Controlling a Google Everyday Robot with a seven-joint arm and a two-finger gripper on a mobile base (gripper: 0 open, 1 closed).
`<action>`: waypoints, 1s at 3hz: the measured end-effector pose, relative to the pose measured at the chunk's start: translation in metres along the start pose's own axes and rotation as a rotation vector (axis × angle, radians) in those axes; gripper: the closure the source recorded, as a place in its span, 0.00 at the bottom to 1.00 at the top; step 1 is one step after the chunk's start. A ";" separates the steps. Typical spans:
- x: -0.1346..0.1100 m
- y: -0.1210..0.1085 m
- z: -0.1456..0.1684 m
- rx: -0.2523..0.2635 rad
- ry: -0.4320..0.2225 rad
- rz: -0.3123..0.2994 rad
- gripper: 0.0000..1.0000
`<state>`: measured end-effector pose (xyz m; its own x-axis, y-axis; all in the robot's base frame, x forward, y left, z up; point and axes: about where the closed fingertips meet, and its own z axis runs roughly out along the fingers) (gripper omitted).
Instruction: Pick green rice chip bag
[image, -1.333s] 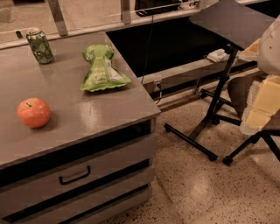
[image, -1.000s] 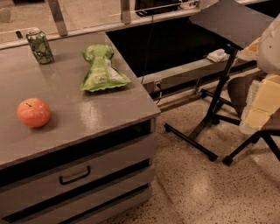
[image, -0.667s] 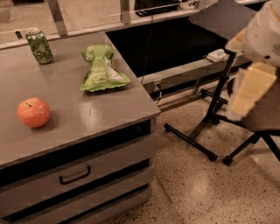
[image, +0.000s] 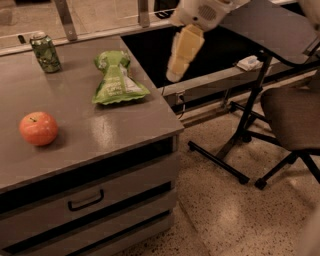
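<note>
The green rice chip bag (image: 117, 78) lies flat on the grey cabinet top (image: 85, 130), near its right edge, light green with white label patches and a pinched middle. My gripper (image: 176, 70) hangs in the air to the right of the bag, just past the cabinet's right edge, pointing down, with its cream-coloured fingers wide open. It is apart from the bag and holds nothing.
A dark green drink can (image: 45, 51) stands at the back left of the cabinet top. A red apple (image: 38, 128) sits at the front left. A black-legged stand and a chair (image: 280, 100) are on the speckled floor to the right. Drawers face front.
My gripper has swung from the far right, near the chair, leftward and up to just right of the bag. The bag, can and apple have not moved.
</note>
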<state>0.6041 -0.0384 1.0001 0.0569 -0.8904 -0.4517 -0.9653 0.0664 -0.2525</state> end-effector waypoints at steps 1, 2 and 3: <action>-0.049 -0.056 0.029 0.049 -0.091 0.041 0.00; -0.086 -0.093 0.053 0.108 -0.114 0.133 0.00; -0.100 -0.114 0.089 0.147 -0.041 0.281 0.00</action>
<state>0.7314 0.0827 0.9979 -0.1936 -0.8090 -0.5550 -0.8976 0.3744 -0.2327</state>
